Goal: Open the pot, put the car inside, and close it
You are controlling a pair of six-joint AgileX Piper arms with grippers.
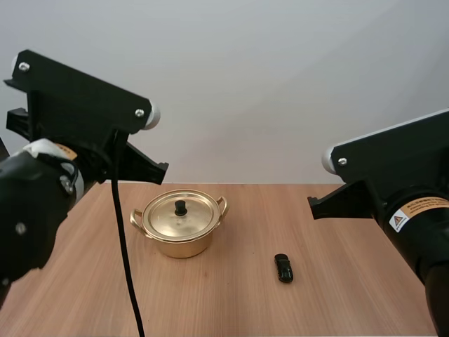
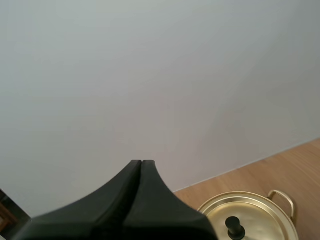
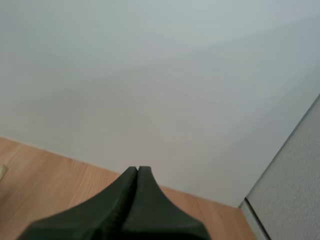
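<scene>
A gold pot point(image 1: 182, 225) with two side handles stands on the wooden table point(image 1: 337, 309), its lid point(image 1: 181, 214) on and topped by a black knob. A small black toy car point(image 1: 283, 267) lies on the table to the right of the pot. My left gripper point(image 2: 141, 163) is shut, its fingers together as one dark wedge, held high and pointing at the wall above the pot point(image 2: 250, 220). My right gripper point(image 3: 137, 169) is also shut on nothing, raised above the table's far right part.
Both arm bodies hang large over the table's left point(image 1: 42, 203) and right point(image 1: 414, 210) sides. A pale wall stands behind the table's back edge. A grey partition point(image 3: 295, 185) rises at the far right.
</scene>
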